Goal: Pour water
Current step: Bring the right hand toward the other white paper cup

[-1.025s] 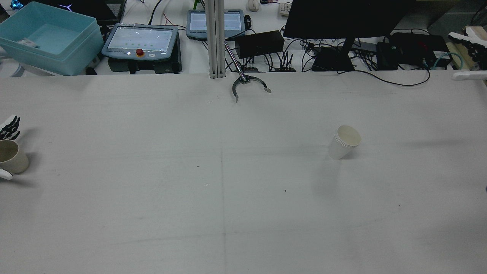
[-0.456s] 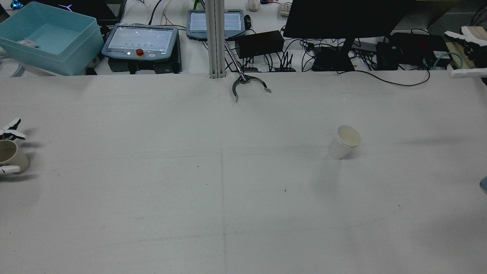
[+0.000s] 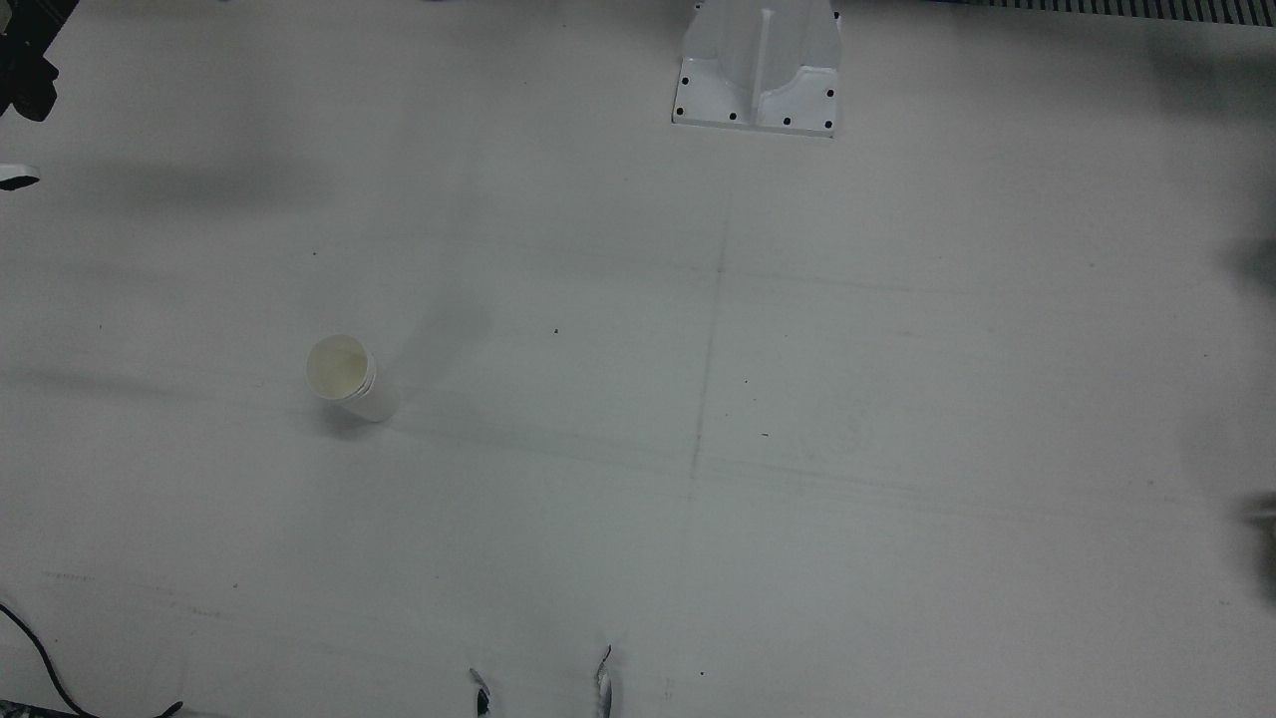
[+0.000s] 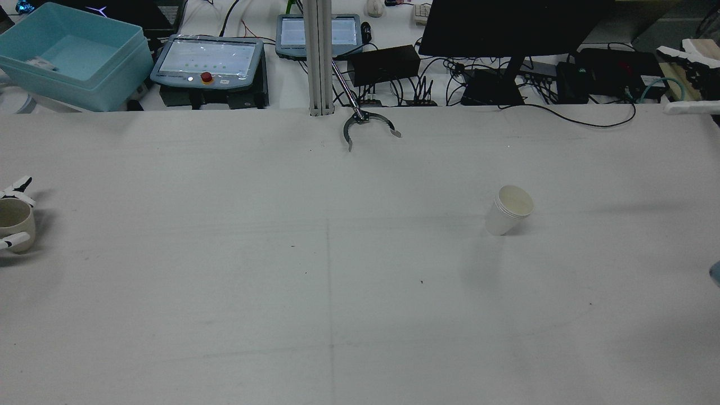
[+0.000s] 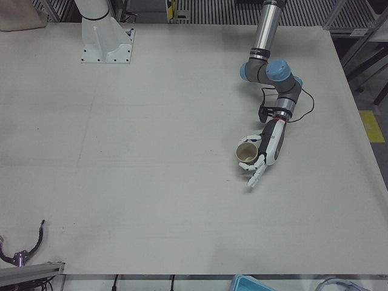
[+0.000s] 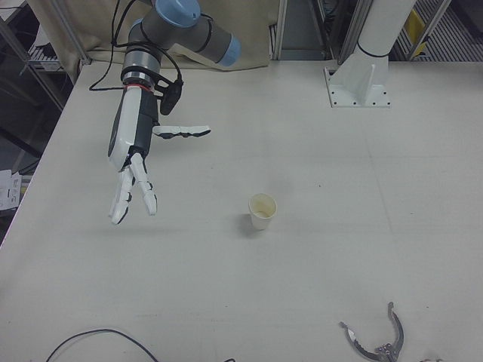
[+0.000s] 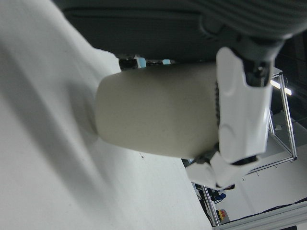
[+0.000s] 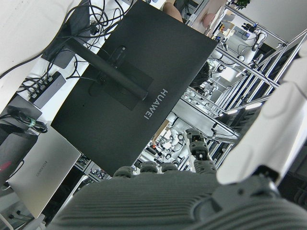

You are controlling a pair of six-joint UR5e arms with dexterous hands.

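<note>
A beige cup (image 5: 247, 153) stands at the table's left edge in the rear view (image 4: 16, 225). My left hand (image 5: 270, 145) lies beside it, palm toward the cup, which sits between the thumb and the straight fingers (image 4: 17, 188). The fingers are not wrapped round it. In the left hand view the cup (image 7: 153, 115) fills the frame with the thumb against it. A white paper cup (image 6: 263, 210) stands upright alone on the right half (image 4: 509, 216). My right hand (image 6: 132, 158) hovers open, fingers spread, well away from the paper cup toward the table's right edge.
A metal claw tool (image 4: 365, 126) lies at the far middle edge. Beyond it are a teal bin (image 4: 67, 56), teach pendants (image 4: 208, 59), a monitor (image 4: 506, 28) and cables. A white post base (image 3: 758, 85) is bolted at the robot's side. A black cable (image 6: 90, 335) lies at the operators' edge.
The left thumb has moved in against the beige cup, and the cup has shifted slightly toward the left edge. The right hand came a little further into view at the right edge.
</note>
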